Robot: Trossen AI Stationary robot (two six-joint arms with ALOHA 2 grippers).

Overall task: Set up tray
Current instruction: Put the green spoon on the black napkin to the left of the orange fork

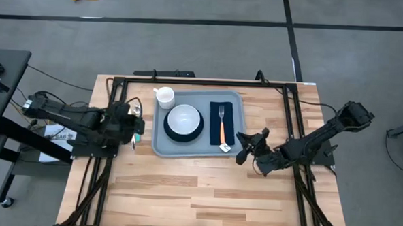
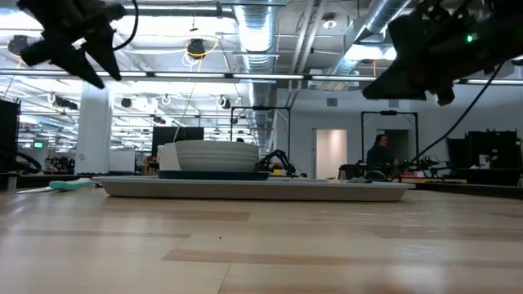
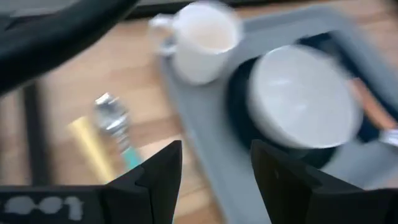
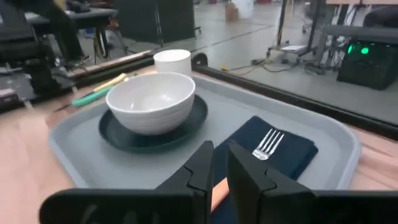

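The tray [image 1: 197,148] lies flat on the wooden surface [image 1: 205,195], toward the far side and midway between the two arms. On it a white bowl [image 1: 184,118] sits in a dark round plate [image 1: 184,131], and to the right of that a dark folded napkin [image 1: 223,122] carries a fork [image 1: 222,116] with an orange handle. A white mug [image 1: 165,97] stands at the tray's far left corner. The left pincer [image 1: 137,127] hangs just off the tray's left edge with its fingers spread apart and nothing between them; a teal-handled spoon and a yellow-handled utensil [image 3: 106,134] lie on the wood beside it. The right pincer [image 1: 249,146] hovers near the tray's near right corner, fingers almost together and empty. In the low view both pincers are up above the surface.
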